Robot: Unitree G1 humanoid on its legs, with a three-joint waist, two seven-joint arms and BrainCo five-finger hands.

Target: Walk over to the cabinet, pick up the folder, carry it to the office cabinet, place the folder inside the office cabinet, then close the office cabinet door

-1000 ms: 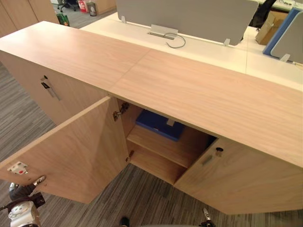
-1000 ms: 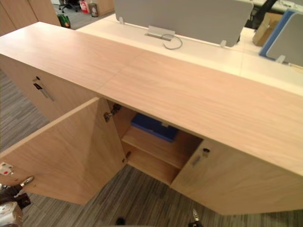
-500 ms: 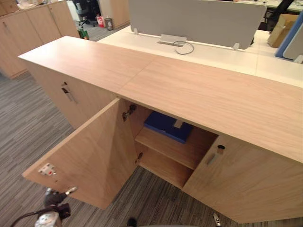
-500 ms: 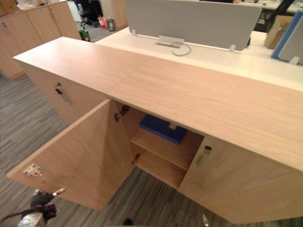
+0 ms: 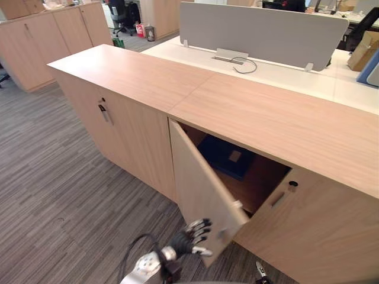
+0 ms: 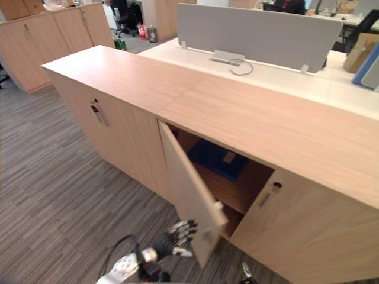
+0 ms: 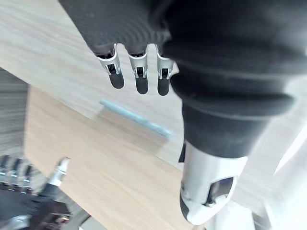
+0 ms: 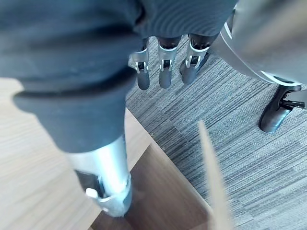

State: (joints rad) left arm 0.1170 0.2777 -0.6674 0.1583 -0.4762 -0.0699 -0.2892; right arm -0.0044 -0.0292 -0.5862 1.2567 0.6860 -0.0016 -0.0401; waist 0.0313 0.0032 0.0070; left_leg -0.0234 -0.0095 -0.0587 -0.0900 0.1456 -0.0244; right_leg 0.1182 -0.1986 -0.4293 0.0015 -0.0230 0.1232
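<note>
Door (image 5: 201,183) half-open, left hand (image 5: 190,235) against it.
Left hand's fingers are straight and spread, touching the door's outer face near its handle (image 7: 134,118). Blue folder (image 5: 228,157) lies on the shelf (image 5: 249,189) inside the cabinet (image 5: 284,118), behind the door. Right hand (image 8: 165,72) hangs over the carpet (image 8: 249,115), fingers relaxed and apart, holding nothing.
</note>
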